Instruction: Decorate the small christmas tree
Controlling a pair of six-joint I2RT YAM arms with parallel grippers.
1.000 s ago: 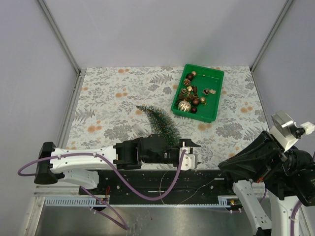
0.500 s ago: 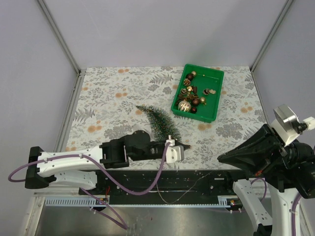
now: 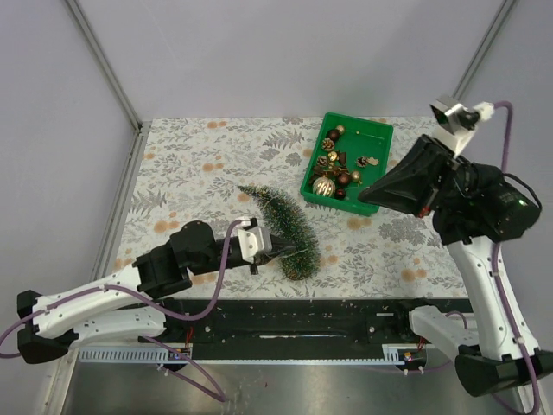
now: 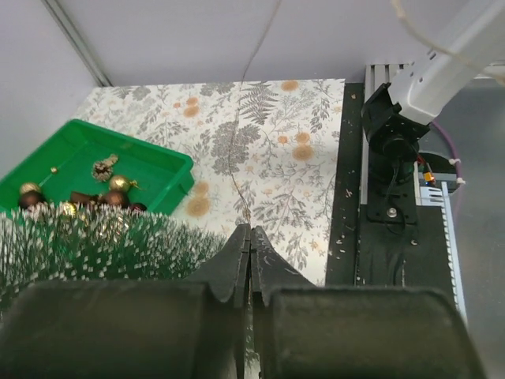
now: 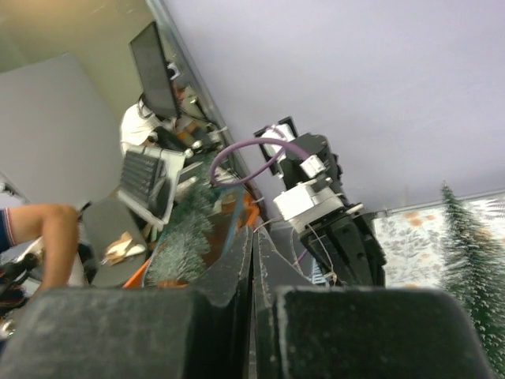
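The small christmas tree [image 3: 281, 220] stands upright on the floral table cloth, tip leaning toward the far left, wide end near the front edge. My left gripper [image 3: 282, 252] is shut and rests against the tree. In the left wrist view the jaws [image 4: 250, 230] hold a thin string between them, and the bristly tree [image 4: 95, 245] sits just to their left. My right gripper [image 3: 367, 192] is shut and raised over the near right corner of the green bin [image 3: 359, 125]. Its wrist view shows shut jaws [image 5: 253, 233] and the tree [image 5: 469, 268] at the right edge.
The green bin holds several gold and brown baubles and pine cones [image 3: 337, 169], also visible in the left wrist view [image 4: 118, 183]. A black base rail [image 3: 285, 316] runs along the table's near edge. Grey walls enclose the table on three sides.
The left gripper has shut and drawn back to the left, now lying against the tree. The right arm has risen from the lower right to above the bin's near corner.
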